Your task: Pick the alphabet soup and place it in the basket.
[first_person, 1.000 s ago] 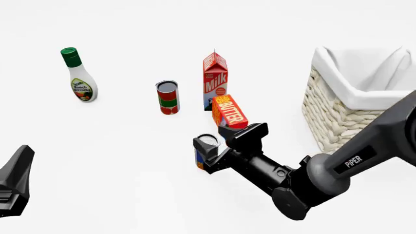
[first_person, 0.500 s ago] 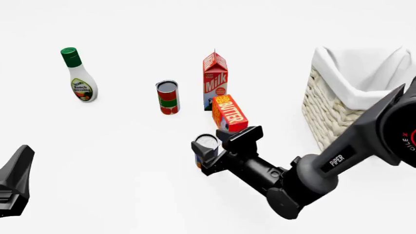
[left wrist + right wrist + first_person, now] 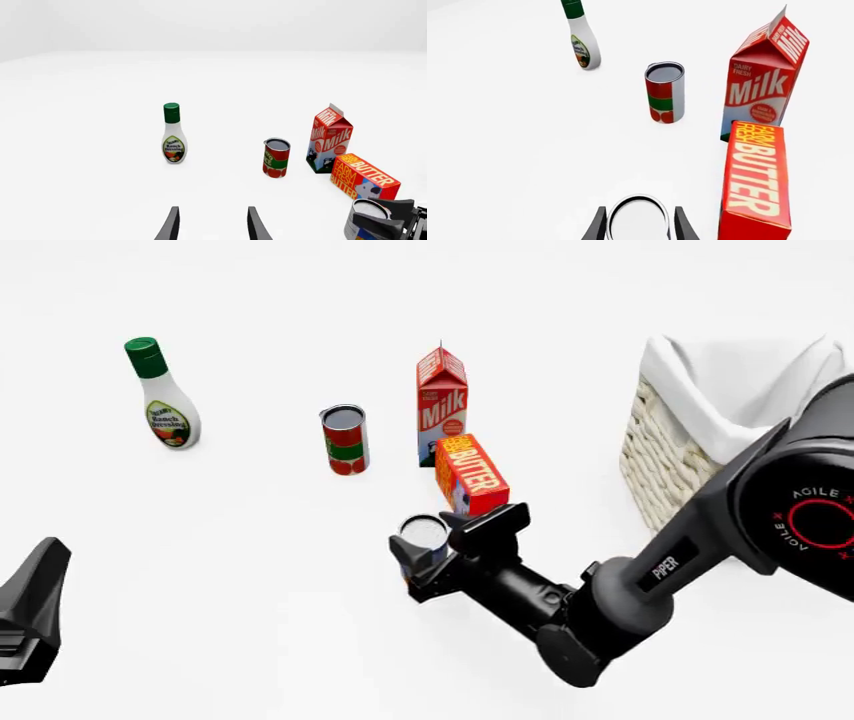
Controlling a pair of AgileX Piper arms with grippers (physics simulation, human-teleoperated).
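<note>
right hand (image 3: 430, 552) was open around the soup can (image 3: 424, 537), fingers either side, just in front of the butter box (image 3: 471, 473). it was still on the bench. basket (image 3: 674, 475) well apart; grip, carry and drop left. left hand (image 3: 212, 225) open, idle.

Your left gripper (image 3: 212, 226) hangs with fingers parted over bare table (image 3: 100, 200); beyond stand the ranch bottle (image 3: 173, 134) and red-and-green can (image 3: 275, 158).
</note>
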